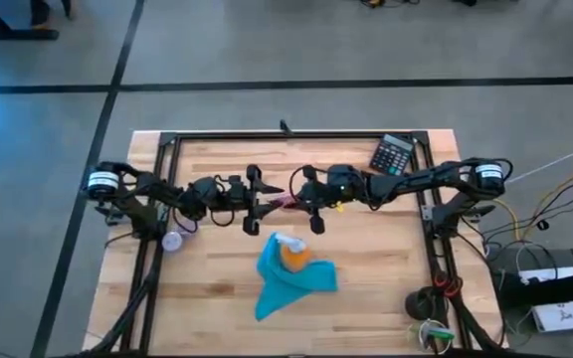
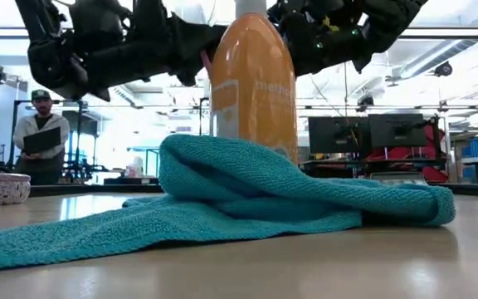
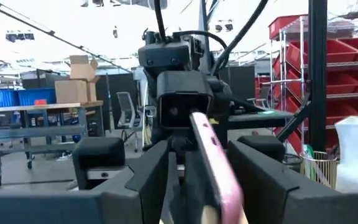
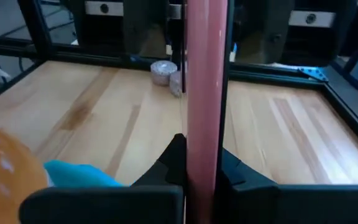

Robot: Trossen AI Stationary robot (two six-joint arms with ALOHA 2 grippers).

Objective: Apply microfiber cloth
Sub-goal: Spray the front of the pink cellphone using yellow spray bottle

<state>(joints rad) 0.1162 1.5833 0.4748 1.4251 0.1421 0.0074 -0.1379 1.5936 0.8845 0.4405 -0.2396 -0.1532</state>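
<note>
I have both arms raised mid-bench, left fingers [image 1: 259, 202] open around and right fingers [image 1: 306, 199] seemingly clamped on one slim pink-edged phone [image 4: 205, 93], presenting it for wiping; the soft turquoise microfiber cloth [image 1: 288, 283] lies below, bunched around the orange spray bottle [image 1: 293, 253].

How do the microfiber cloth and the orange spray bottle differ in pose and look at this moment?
The microfiber cloth is turquoise and lies flat and crumpled on the table; the orange spray bottle stands upright. The cloth is soft and irregular in outline, bunched around the bottle's base; the bottle is rigid and smooth. Both sit on the table below the left gripper and right gripper, which touch neither; a pink-edged object spans the grippers.
</note>
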